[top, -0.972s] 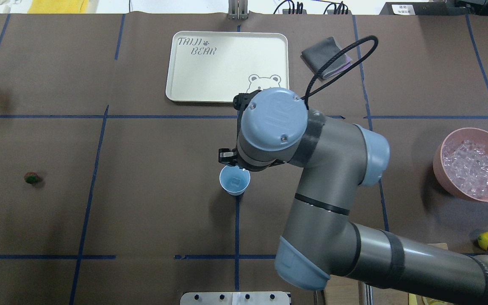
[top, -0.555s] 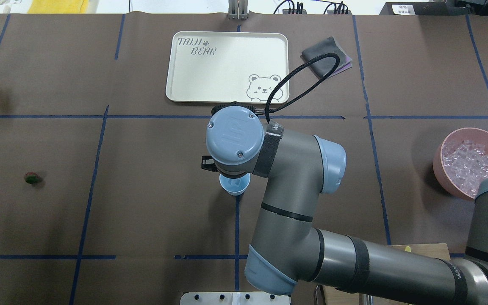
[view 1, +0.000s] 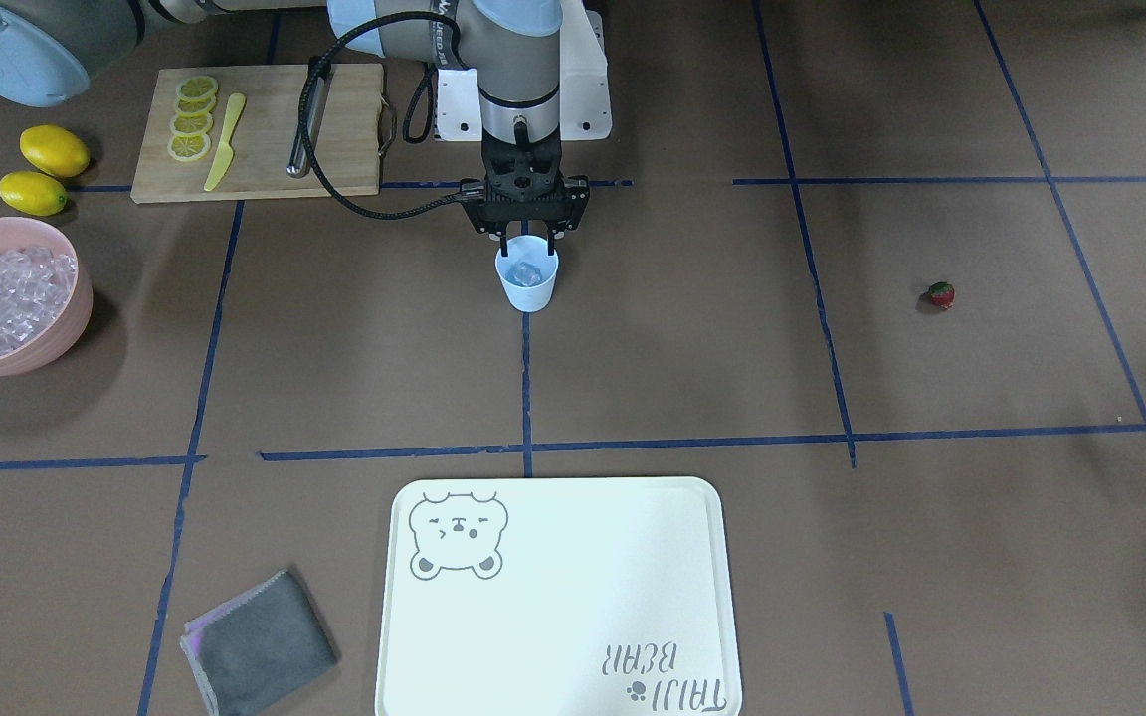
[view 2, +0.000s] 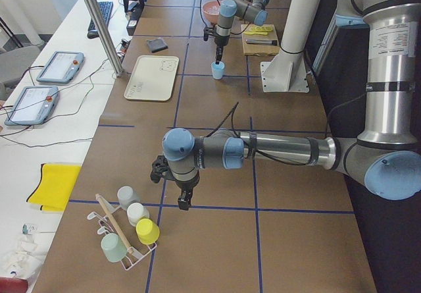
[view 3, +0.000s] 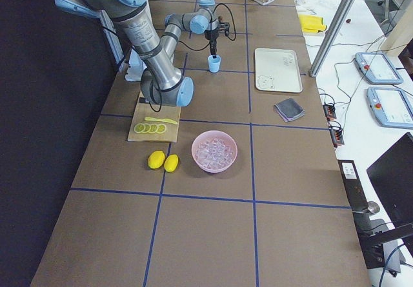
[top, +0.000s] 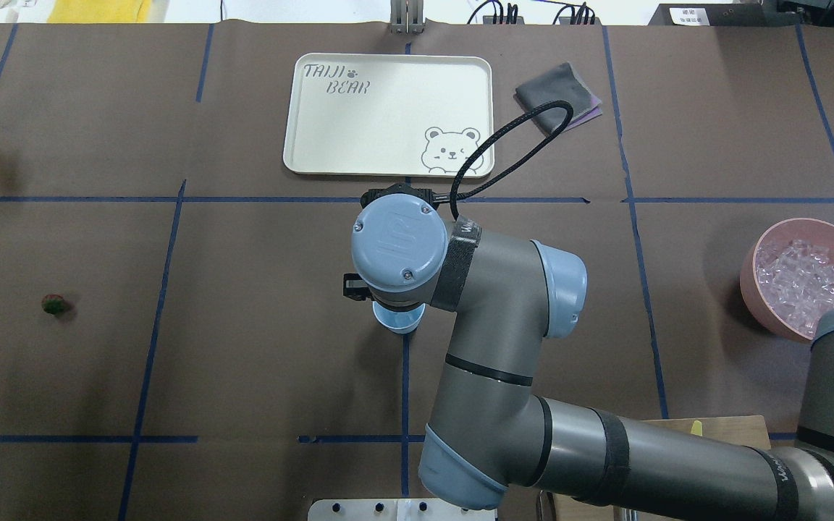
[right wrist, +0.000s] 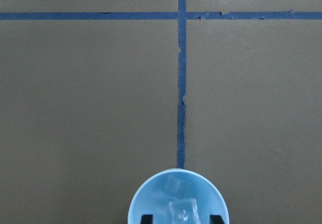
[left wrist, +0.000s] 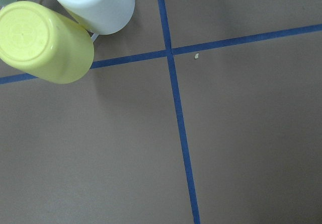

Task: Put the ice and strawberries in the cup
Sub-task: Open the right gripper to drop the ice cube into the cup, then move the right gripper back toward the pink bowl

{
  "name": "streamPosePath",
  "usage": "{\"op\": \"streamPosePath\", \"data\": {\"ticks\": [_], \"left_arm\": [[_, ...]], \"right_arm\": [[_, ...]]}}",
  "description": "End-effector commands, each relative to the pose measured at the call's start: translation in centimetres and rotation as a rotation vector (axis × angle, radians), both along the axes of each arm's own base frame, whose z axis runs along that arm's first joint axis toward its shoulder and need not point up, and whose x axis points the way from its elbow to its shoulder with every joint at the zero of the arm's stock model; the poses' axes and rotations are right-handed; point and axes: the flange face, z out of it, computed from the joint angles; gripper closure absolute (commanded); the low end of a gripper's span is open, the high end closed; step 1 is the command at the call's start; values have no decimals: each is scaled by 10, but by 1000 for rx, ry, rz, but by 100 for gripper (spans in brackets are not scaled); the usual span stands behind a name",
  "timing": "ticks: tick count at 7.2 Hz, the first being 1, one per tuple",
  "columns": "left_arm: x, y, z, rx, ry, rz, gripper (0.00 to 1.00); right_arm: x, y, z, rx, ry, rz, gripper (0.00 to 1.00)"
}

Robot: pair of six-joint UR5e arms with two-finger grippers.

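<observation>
Over the cup (view 1: 527, 283), the right gripper (view 1: 529, 249) was barely moving. Its fingers were spread, two ice cubes (right wrist: 177, 185) were seen inside, and the strawberry (view 1: 941, 294) was left well apart.

Seen from overhead, my right arm's wrist covers most of the cup (top: 397, 323), leaving only a sliver of rim, and it hides most of the right gripper (view 1: 529, 239). The arm's elbow masks a corner of the pink bowl (top: 748, 281). The right wrist camera crops the cup at its bottom edge. The strawberry (top: 53, 305) is a tiny speck. My left gripper (view 2: 183, 205) is outside the overhead view, so its jaws are unreadable there.
</observation>
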Motion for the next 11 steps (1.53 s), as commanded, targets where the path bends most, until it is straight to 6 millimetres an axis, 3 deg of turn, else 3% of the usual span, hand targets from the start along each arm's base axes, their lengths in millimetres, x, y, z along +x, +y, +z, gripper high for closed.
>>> {"op": "streamPosePath", "data": {"ticks": [1,2,3,6,9,11], "left_arm": [[0,0,0,0,0,0,0],[0,0,0,0,0,0,0],[0,0,0,0,0,0,0],[0,0,0,0,0,0,0],[0,0,-1,1,0,0,0],[0,0,-1,1,0,0,0]], "right_arm": [[3,1,-3,-1,-7,-5,0],[14,-5,-7,24,-16,-15,0],[44,-13,10,75,-9,-53,0],[165,-48,76,193,5,-206,0],[276,-87,171,273,67,-340,1],[359,-90,260,310,61,-394,1]]}}
